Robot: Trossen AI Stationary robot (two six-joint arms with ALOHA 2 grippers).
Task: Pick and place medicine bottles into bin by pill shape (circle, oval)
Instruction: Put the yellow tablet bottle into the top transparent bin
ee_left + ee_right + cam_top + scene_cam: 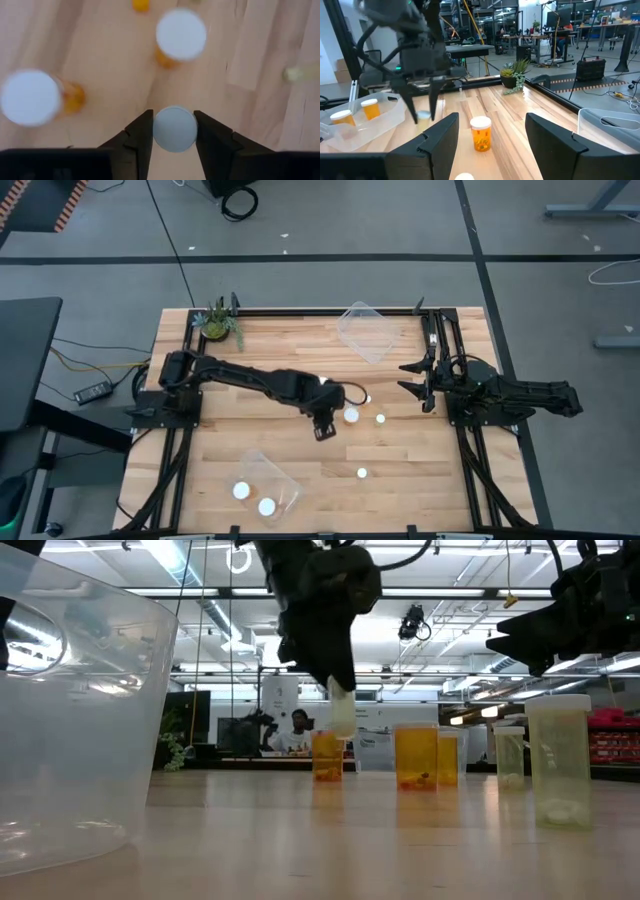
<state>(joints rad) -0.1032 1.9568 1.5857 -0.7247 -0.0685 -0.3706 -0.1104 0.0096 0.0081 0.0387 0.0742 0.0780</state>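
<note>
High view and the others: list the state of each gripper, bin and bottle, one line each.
left gripper: shut on held bottle
held bottle: lifted clear of table
right gripper: open, empty
front bin: two bottles inside
back bin: no bottles visible inside
loose bottles: upright on table

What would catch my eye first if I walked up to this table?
Probably the left tool, reaching out to mid-table and clamped on a white-capped bottle lifted off the wood. Next, the two clear bins: one at the near edge holding two bottles, the other at the far edge.
</note>
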